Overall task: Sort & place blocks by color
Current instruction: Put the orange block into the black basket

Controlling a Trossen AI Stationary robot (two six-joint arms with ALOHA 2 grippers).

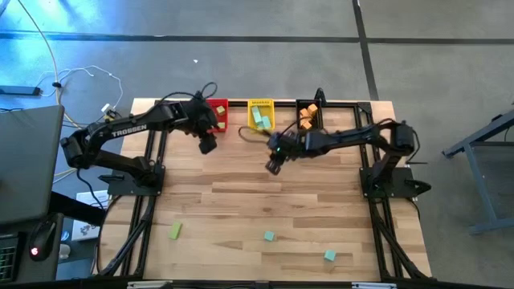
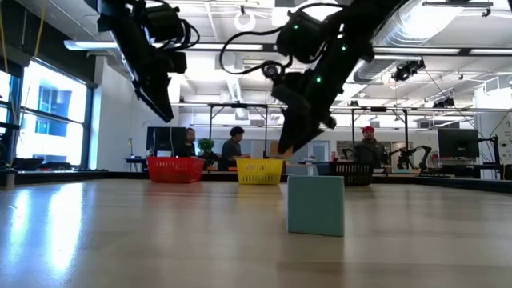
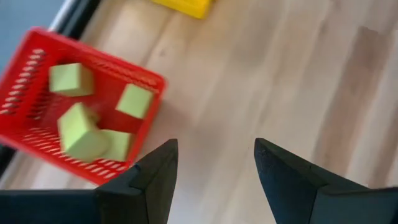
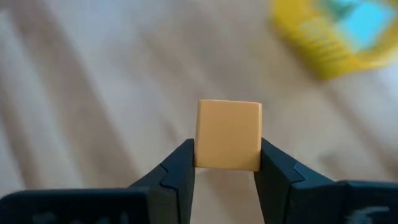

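Right end effector [image 4: 227, 169] around smooth orange cube [image 4: 228, 134]

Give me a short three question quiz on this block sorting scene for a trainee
1. True or false: the right gripper is empty.
2. Which bin holds yellow-green blocks? A red bin, B yellow bin, C black bin.
3. How many blocks lie loose on the table's near half in the high view?

Key: 1. False, it grips an orange block. 2. A. 3. Three: one yellow-green bar, two teal blocks.
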